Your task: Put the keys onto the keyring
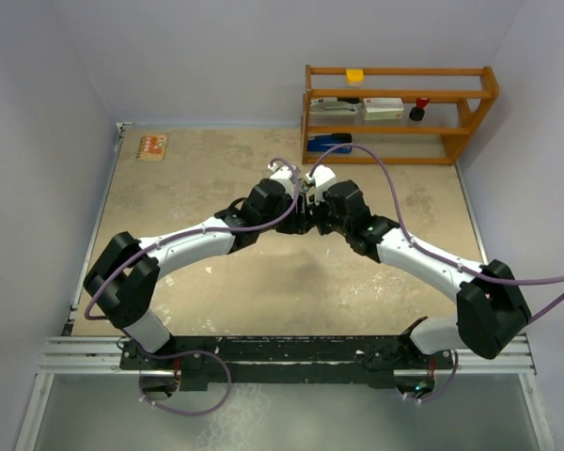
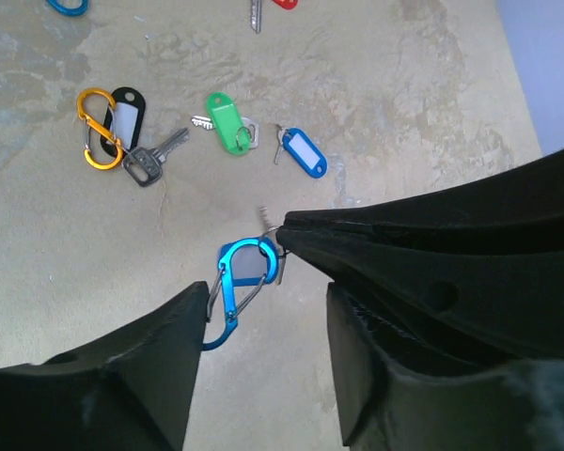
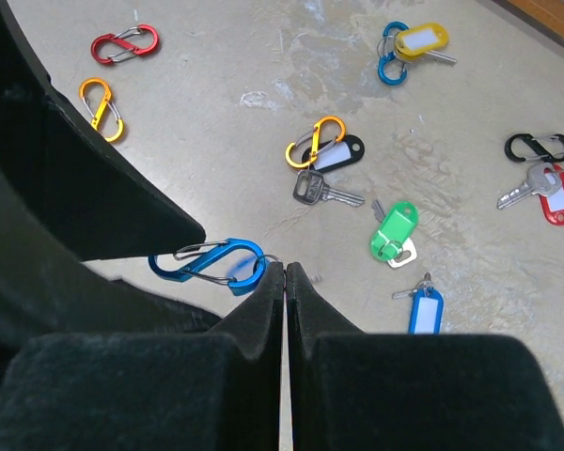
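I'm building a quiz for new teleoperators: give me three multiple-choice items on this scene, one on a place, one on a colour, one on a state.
1. Where is the blue clip? A on the shelf; B at the right gripper's tips; C beside the red clip.
2. What colour is the tag beside the black clip? A green; B yellow; C red.
3. How do the right gripper's jaws stand? A wide open; B shut; C out of view.

Answers: B, the right wrist view shows the clip's end right at the fingertips; C, that tag is plainly red; B, no gap shows between its fingers.
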